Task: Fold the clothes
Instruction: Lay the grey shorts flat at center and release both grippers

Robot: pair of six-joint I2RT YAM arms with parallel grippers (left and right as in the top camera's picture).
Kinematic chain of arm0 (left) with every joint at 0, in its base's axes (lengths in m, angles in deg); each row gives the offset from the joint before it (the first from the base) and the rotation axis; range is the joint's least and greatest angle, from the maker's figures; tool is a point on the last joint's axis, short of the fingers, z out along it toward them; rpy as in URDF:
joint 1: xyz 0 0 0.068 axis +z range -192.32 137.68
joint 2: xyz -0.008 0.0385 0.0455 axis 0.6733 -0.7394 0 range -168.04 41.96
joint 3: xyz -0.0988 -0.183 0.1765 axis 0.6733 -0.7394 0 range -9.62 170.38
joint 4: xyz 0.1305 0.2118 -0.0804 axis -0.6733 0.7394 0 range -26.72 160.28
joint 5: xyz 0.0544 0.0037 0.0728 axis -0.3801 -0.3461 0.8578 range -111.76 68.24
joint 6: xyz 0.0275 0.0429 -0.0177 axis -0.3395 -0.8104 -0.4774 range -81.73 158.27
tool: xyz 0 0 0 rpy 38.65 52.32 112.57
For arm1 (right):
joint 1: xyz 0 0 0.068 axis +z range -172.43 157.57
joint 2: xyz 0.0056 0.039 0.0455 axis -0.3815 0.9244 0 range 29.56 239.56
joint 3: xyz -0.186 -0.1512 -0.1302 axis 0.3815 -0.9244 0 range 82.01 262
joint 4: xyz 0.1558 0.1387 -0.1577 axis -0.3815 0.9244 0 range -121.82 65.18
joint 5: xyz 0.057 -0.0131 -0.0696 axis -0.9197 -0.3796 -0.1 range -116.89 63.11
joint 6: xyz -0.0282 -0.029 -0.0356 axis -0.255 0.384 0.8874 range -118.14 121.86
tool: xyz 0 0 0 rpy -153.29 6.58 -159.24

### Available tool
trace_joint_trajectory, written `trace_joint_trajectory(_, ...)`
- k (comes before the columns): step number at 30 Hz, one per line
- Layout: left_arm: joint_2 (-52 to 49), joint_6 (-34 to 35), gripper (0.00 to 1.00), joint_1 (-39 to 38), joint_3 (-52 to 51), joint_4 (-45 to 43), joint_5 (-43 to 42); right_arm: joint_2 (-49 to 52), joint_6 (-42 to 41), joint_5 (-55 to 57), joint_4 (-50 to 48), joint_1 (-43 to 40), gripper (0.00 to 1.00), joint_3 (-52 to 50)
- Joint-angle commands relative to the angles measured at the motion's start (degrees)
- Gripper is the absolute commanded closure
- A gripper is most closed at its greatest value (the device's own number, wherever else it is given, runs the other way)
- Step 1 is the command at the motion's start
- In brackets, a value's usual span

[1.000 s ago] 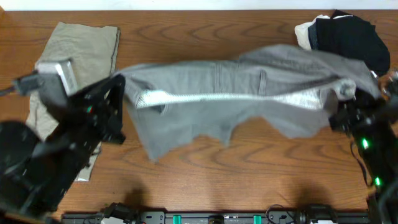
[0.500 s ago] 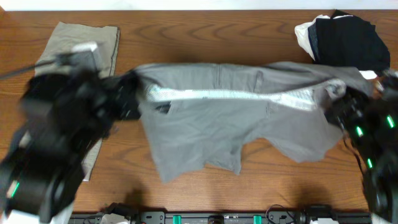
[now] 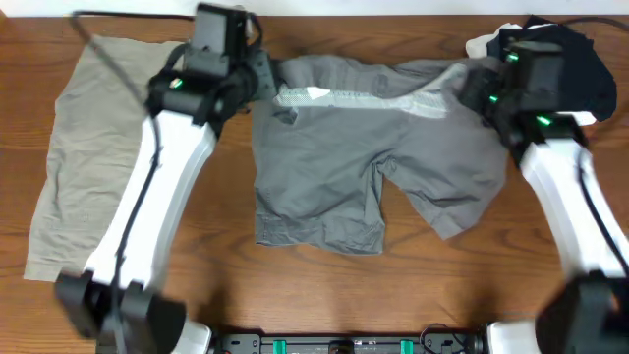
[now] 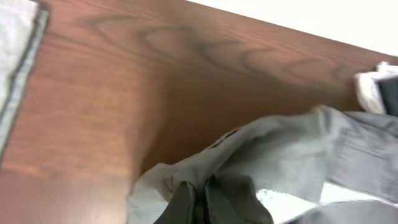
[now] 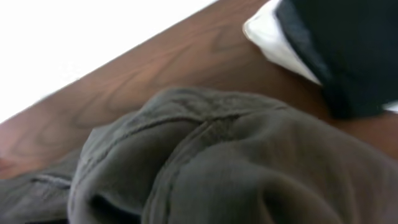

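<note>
The grey shorts (image 3: 334, 167) are spread over the wooden table, waistband held up at the far side and both legs toward the front. The pale inner waistband is stretched between my two grippers. My left gripper (image 3: 257, 87) is shut on the waistband's left end; in the left wrist view its fingers (image 4: 199, 198) pinch the grey cloth (image 4: 292, 155). My right gripper (image 3: 474, 93) grips the waistband's right end. In the right wrist view bunched grey cloth (image 5: 249, 168) fills the lower part of the frame and hides the fingers.
A pale khaki garment (image 3: 88, 167) lies flat at the left, its edge also in the left wrist view (image 4: 15, 56). A black and white pile of clothes (image 3: 560, 54) sits at the far right corner, close behind my right gripper (image 5: 348, 50).
Both arms have carried the waistband toward the far edge of the table. The shorts' legs have been dragged along and now lie flat and spread.
</note>
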Motion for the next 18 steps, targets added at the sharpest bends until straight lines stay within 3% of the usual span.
trace_joint_trajectory(1, -5.68, 0.31, 0.94, 0.50, -0.11, -4.96, 1.79, 8.35, 4.57, 0.46, -10.58, 2.40, 0.99, 0.59)
trace_joint_trajectory(2, -7.58, 0.31, 0.94, 0.50, -0.11, -7.19, 1.79, 10.82, 5.81, 0.46, -14.73, 2.95, 0.96, 0.59)
trace_joint_trajectory(3, -9.14, 0.31, 0.91, 0.50, -0.11, -9.05, 1.79, 13.51, 6.91, 0.46, -19.52, 3.50, 0.75, 0.59)
trace_joint_trajectory(4, -10.78, 0.28, 0.69, 0.50, -0.11, -11.13, 1.79, 15.67, 7.37, 0.50, -23.41, 3.91, 0.36, 0.59)
trace_joint_trajectory(5, -12.02, 0.28, 0.32, 0.50, -0.11, -12.76, 1.79, 17.97, 7.32, 0.48, -27.54, 4.28, 0.01, 0.59)
trace_joint_trajectory(6, -13.44, 0.31, 0.00, 0.50, -0.11, -14.78, 1.79, 20.50, 7.30, 0.48, -32.20, 4.63, 0.01, 0.59)
trace_joint_trajectory(12, -14.03, -0.26, 0.02, 0.52, 0.09, -17.09, 1.81, 21.97, 7.28, 0.48, -36.72, 4.79, 0.01, 0.66)
trace_joint_trajectory(18, -11.85, -1.25, 0.02, 0.50, 0.11, -11.61, 1.77, 18.38, 11.19, -1.62, -31.02, 4.92, 0.01, 0.66)
